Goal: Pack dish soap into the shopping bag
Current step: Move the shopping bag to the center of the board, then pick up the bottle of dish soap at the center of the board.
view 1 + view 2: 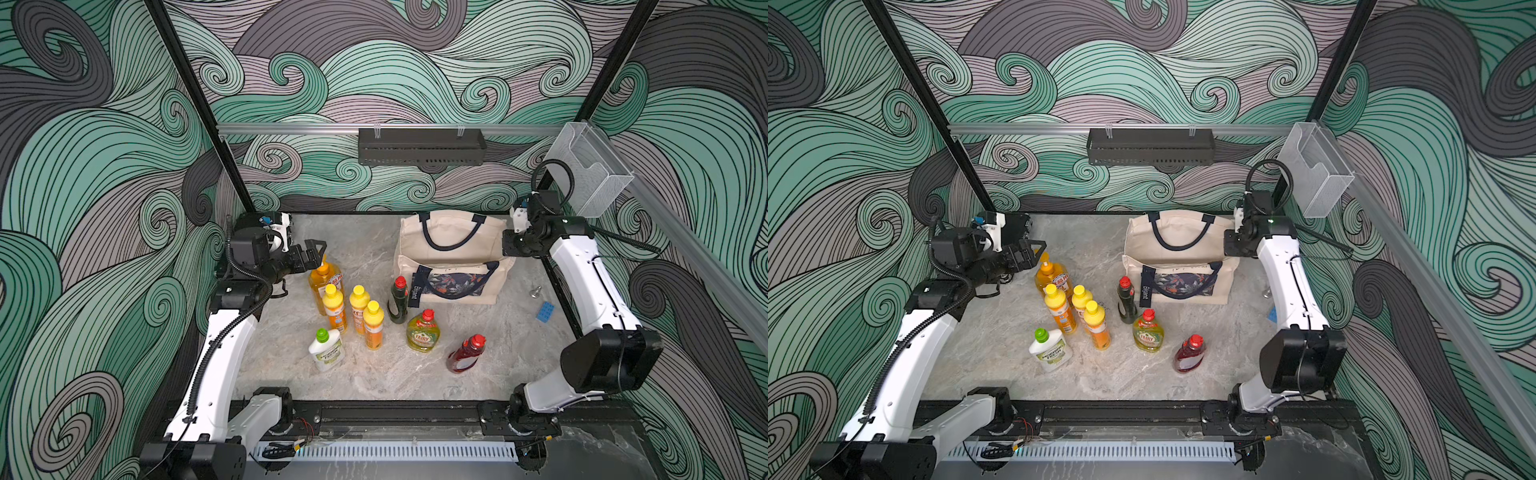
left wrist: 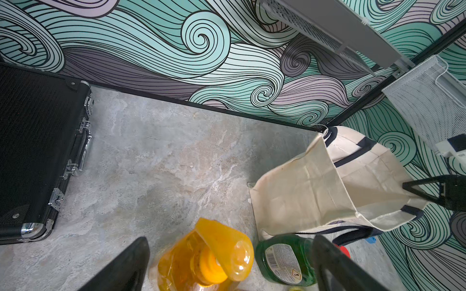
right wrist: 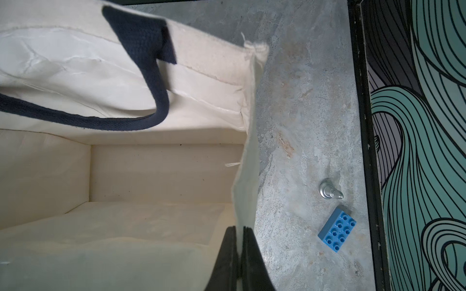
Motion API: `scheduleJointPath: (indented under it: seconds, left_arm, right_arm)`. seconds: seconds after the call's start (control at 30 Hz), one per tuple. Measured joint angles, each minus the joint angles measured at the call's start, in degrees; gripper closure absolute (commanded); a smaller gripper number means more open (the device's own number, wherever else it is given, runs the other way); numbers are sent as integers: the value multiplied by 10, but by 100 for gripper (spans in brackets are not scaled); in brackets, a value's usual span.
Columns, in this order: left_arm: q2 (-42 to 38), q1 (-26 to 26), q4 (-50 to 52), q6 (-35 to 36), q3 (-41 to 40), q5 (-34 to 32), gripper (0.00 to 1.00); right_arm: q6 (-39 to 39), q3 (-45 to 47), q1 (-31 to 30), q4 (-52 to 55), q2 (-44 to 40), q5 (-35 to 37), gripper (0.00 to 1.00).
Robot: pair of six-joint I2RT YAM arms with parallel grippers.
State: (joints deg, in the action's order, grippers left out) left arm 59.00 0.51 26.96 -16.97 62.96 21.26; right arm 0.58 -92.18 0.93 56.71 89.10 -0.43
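The cream shopping bag point(image 1: 453, 249) point(image 1: 1179, 249) stands open at the back right. My right gripper point(image 1: 509, 249) point(image 3: 239, 229) is shut on the bag's point(image 3: 126, 163) right side wall at the rim. My left gripper point(image 1: 313, 249) point(image 2: 230, 241) hangs open just above the tall orange pump bottle point(image 1: 324, 276) point(image 2: 209, 254). In front of it stand three yellow-capped orange bottles point(image 1: 360, 307) and a white green-capped bottle point(image 1: 326, 351). The dark green bottle point(image 1: 398, 301) point(image 2: 285, 259) stands by the bag's front, then the Fairy bottle point(image 1: 423, 332) and the red bottle point(image 1: 466, 353).
A black hard case point(image 2: 37, 151) lies at the back left, under my left arm. A blue toy brick point(image 1: 545, 311) point(image 3: 338, 231) and a small metal piece point(image 1: 536, 291) point(image 3: 327, 192) lie to the right of the bag. A black basket point(image 1: 422, 145) hangs on the back rail.
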Motion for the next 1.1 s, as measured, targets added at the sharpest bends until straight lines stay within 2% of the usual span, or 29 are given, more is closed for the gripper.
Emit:
scheduleJointPath:
  seconds: [0.2,0.3,0.4,0.47,0.57,0.7,0.9,1.0,1.1]
  left_arm:
    - [0,0,0,0,-1,0,1]
    - [0,0,0,0,-2,0,1]
    - [0,0,0,0,-2,0,2]
    - [0,0,0,0,-2,0,1]
    - [0,0,0,0,-2,0,1]
    - [0,0,0,0,-2,0,1]
    - [0,0,0,1,-2,2,1]
    - [-3,0,0,4,-2,3,1]
    - [-4,0,1,5,0,7,1]
  right_arm:
    - [-6,9,3,-3,-11,-1,84]
    - [-8,10,3,-4,-11,-1,69]
    - [-10,10,3,-7,-12,-4,62]
    - [-15,10,3,-7,-16,-12,51]
    - [-17,9,3,-5,-30,-15,41]
    - [-21,3,3,-4,-66,-11,34]
    - [-23,2,-2,-10,-146,-30,29]
    - [-26,16,-26,-35,-195,-55,28]
    - [-27,49,-75,-66,-254,-81,28]
